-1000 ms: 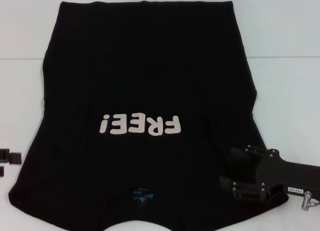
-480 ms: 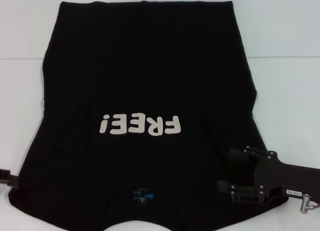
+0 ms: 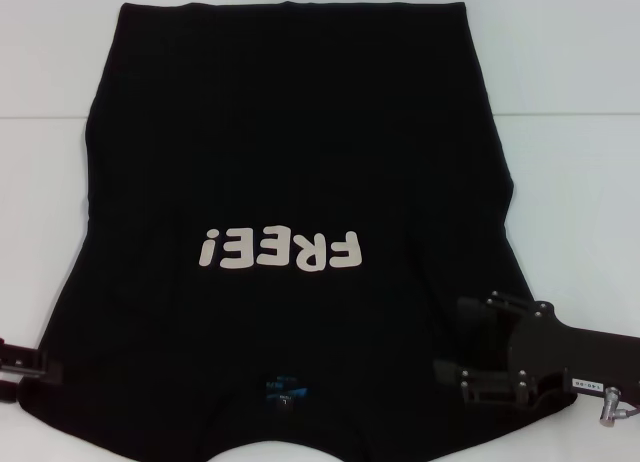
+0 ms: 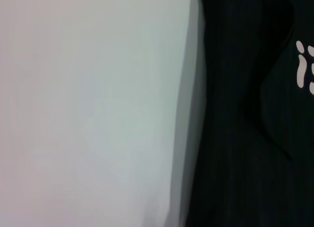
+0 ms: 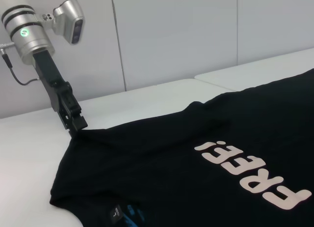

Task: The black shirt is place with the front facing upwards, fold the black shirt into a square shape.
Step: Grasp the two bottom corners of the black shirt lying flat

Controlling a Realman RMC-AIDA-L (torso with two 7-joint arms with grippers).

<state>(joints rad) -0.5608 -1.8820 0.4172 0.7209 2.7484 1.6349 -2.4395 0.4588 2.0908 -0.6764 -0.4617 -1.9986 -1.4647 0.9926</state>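
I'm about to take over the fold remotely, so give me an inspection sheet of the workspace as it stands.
Surface: white table, a seam line running across it.
Job's things: black shirt spread flat, front up, cream FREE! lettering and blue neck label at the near edge; no fold made yet.
Clutter: nothing seen.
Grippers: left claw at the shirt's near left shoulder edge, touching the cloth, which rises slightly there; open. Right claw over the near right shoulder area; it is open too.
Cables: a thin cable at the left arm's wrist; a connector at the right wrist.
Surroundings: plain pale wall panels behind the table.
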